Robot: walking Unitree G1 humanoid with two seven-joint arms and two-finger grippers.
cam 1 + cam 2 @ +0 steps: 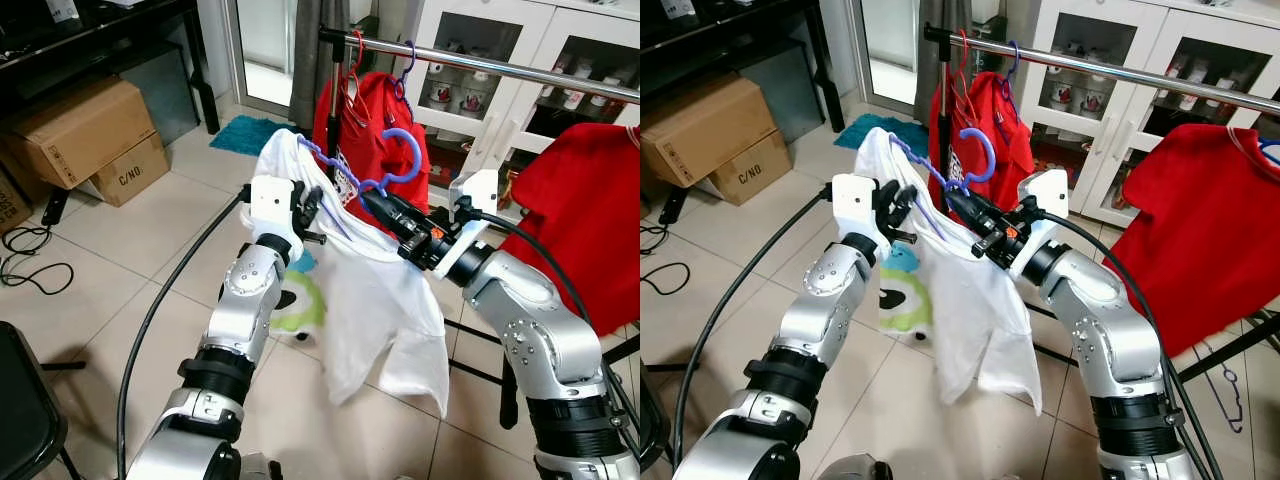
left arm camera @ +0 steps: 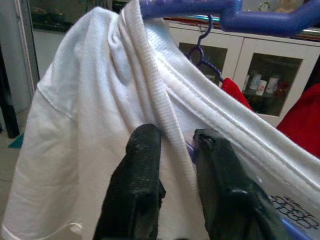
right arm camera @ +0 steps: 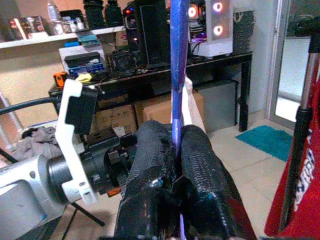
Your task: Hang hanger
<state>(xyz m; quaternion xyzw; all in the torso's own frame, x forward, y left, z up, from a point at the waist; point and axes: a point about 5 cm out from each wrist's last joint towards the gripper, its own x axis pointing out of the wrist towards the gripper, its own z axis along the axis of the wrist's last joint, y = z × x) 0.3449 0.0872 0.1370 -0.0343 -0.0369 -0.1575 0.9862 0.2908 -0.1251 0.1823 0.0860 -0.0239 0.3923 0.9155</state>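
A blue plastic hanger (image 1: 395,160) carries a white T-shirt (image 1: 385,310) in front of me, below the metal rail (image 1: 500,68). My right gripper (image 1: 372,202) is shut on the hanger's bar near its neck; in the right wrist view the blue bar (image 3: 178,75) runs between the black fingers (image 3: 197,165). My left gripper (image 1: 308,207) is open, its fingers on either side of the shirt's ribbed collar (image 2: 160,100), at the shirt's left shoulder. The hook (image 1: 982,150) points up, short of the rail.
Red shirts on hangers (image 1: 375,120) hang from the rail, and another red shirt (image 1: 580,220) is at right. White glass-door cabinets (image 1: 520,90) stand behind. Cardboard boxes (image 1: 85,135) and cables (image 1: 30,260) lie at left; a black chair (image 1: 25,410) is near left.
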